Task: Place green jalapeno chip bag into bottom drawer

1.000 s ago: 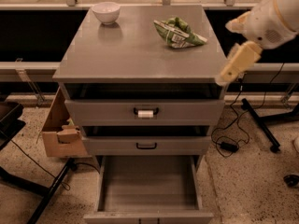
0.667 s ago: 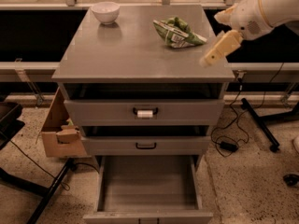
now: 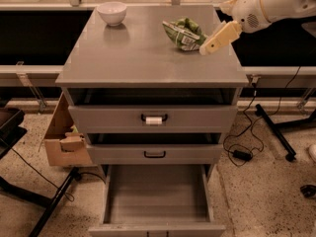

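The green jalapeno chip bag [image 3: 181, 33] lies crumpled on the grey cabinet top [image 3: 133, 58], at the back right. My gripper [image 3: 211, 42] hangs well above the top, right beside the bag's right edge, on a white arm [image 3: 269, 4] coming in from the upper right. It holds nothing that I can see. The bottom drawer [image 3: 156, 197] is pulled out at the foot of the cabinet, its flat grey inside bare.
A white bowl [image 3: 112, 12] stands at the back left of the top. The two upper drawers with black handles [image 3: 154, 118] are slightly out. A cardboard box [image 3: 64, 138] sits left of the cabinet. Cables [image 3: 242, 154] and a black stand leg [image 3: 275, 132] lie to the right.
My gripper has moved left and further back, from beside the cabinet's right front corner to right next to the chip bag. The bag and the drawers have not moved.
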`<action>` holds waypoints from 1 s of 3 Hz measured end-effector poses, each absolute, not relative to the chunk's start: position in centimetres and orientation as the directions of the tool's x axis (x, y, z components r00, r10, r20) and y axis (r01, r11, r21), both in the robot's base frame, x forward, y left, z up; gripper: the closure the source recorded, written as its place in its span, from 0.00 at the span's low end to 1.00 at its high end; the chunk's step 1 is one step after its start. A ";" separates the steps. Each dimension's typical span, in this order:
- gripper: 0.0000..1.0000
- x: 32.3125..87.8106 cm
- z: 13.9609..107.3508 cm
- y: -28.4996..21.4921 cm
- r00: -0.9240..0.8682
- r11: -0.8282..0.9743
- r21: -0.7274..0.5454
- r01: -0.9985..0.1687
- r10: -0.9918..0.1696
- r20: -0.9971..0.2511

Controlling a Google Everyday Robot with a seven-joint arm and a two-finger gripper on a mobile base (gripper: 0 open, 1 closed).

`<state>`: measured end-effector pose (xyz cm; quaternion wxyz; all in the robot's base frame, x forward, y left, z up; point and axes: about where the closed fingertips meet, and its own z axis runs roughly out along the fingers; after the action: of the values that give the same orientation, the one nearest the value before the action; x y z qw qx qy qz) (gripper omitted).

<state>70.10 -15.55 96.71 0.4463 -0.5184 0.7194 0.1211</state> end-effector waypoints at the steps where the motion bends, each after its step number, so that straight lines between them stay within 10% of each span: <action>1: 0.00 73.5 96.5 -15.5 -0.040 0.441 -0.335 -0.833 -0.652 -0.757; 3: 0.00 82.6 93.3 -13.2 -0.030 0.429 -0.420 -0.800 -0.727 -0.686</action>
<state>82.60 -13.19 93.33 0.4483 -0.5328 0.7166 0.0406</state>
